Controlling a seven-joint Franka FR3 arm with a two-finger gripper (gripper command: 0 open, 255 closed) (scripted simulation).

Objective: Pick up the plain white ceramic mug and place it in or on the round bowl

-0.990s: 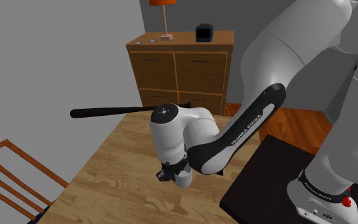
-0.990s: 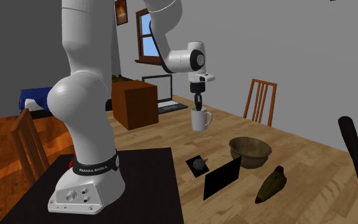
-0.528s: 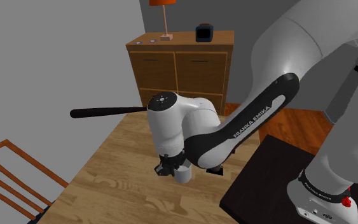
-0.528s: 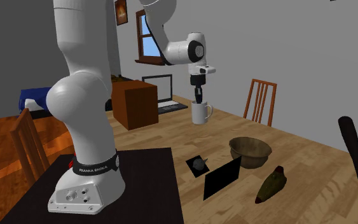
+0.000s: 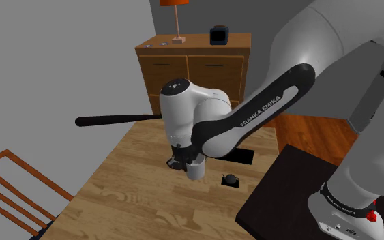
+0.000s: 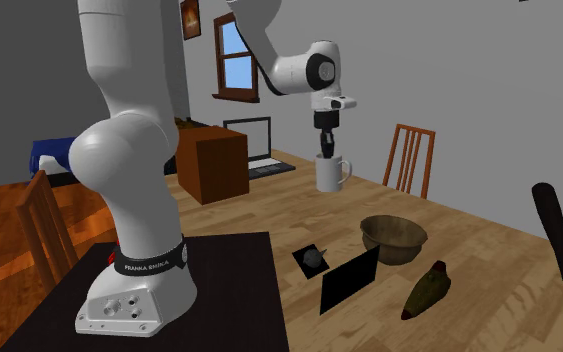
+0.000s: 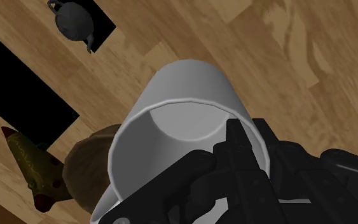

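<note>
A plain white mug [image 6: 330,174] hangs above the wooden table, held by its rim in my shut gripper [image 6: 327,150]. In the wrist view one black finger [image 7: 234,137] reaches inside the mug [image 7: 184,102] and the other sits outside its wall. The round brown bowl [image 6: 393,238] stands on the table, lower and towards the second exterior view's right of the mug. Looking along the gripper, the bowl [image 7: 85,167] peeks out from behind the mug's edge. In the shoulder view the mug [image 5: 196,170] hangs under the gripper [image 5: 183,162].
A small dark teapot [image 6: 314,257] on a black mat, a leaning black slab [image 6: 349,280] and a brown-green cone-shaped object [image 6: 427,290] lie near the bowl. A laptop [image 6: 254,150], a brown box [image 6: 211,163], a chair [image 6: 409,158] and a long black bat [image 6: 559,250] surround the table.
The arm has carried the mug a little higher and towards the second exterior view's right, closer to the bowl. The grip on the rim is unchanged.
</note>
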